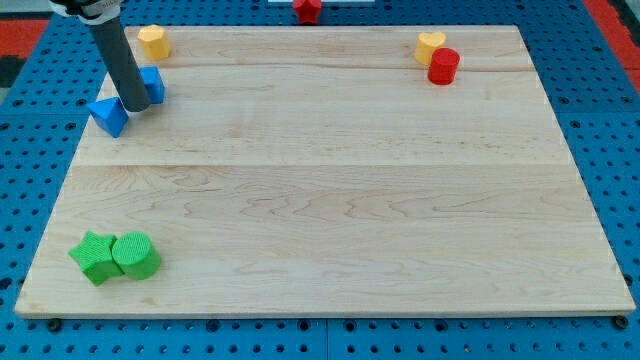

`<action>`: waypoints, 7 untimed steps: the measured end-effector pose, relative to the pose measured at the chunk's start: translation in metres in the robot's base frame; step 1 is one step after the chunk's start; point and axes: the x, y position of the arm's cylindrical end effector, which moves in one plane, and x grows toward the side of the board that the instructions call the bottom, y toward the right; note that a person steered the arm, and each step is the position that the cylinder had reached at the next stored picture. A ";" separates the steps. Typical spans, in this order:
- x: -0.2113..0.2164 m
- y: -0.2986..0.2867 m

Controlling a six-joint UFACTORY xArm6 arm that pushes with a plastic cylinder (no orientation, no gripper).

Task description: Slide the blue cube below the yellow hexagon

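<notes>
The blue cube point(153, 85) sits near the view's top left, just below the yellow hexagon point(153, 42). My tip point(135, 106) rests on the board at the cube's lower left side, touching it or nearly so; the rod hides the cube's left part. A blue triangular block point(108, 115) lies just left of my tip.
A yellow heart-shaped block point(430, 46) and a red cylinder point(443, 66) touch at the view's top right. A red block point(307, 9) sits beyond the board's top edge. A green star-like block point(94, 257) and green cylinder point(136, 256) touch at the bottom left.
</notes>
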 end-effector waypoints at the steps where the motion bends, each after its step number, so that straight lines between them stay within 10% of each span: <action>1: 0.000 0.011; 7: -0.059 0.016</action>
